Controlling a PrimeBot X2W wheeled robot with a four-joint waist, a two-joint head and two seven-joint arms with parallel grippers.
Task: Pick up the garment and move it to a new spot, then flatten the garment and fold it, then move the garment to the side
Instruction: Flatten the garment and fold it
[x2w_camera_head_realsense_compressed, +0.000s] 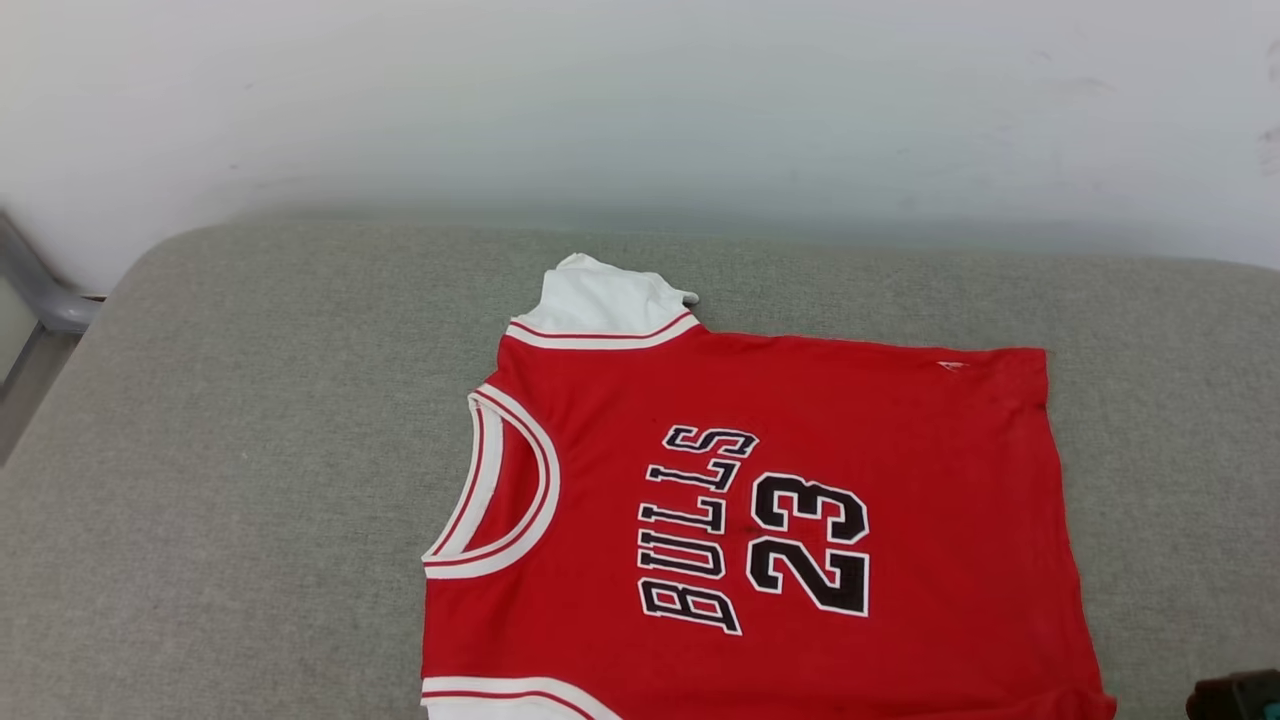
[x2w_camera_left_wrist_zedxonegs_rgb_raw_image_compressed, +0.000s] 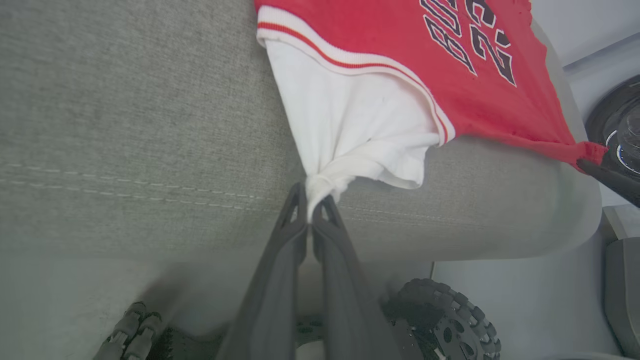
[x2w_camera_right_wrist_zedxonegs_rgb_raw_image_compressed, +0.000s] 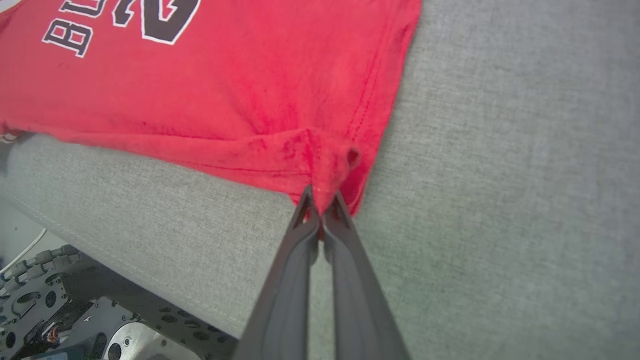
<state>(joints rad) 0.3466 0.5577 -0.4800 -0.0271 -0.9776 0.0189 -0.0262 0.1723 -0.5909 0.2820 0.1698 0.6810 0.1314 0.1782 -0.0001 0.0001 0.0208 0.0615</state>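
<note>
Left wrist view has my left gripper (x2w_camera_left_wrist_zedxonegs_rgb_raw_image_compressed: 311, 202) pinched on the white sleeve (x2w_camera_left_wrist_zedxonegs_rgb_raw_image_compressed: 350, 115) of the shirt (x2w_camera_left_wrist_zedxonegs_rgb_raw_image_compressed: 360, 30); my right gripper (x2w_camera_right_wrist_zedxonegs_rgb_raw_image_compressed: 320, 202) is clamped on its red hem corner (x2w_camera_right_wrist_zedxonegs_rgb_raw_image_compressed: 325, 160). The shirt lies flat on the grey cushion (x2w_camera_head_realsense_compressed: 250, 450), spreading up-frame from both, collar-to-hem axis running between my grips.

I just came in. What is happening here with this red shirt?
A two-armed robot is handling a red Bulls 23 jersey that lies spread, print side up, on a grey cushion. The left end effector is shut on the bunched tip of a white sleeve. The right end effector is shut on a red hem corner. Both grips are near the cushion's front edge. The jersey looks mostly flat and is not yet folded.
</note>
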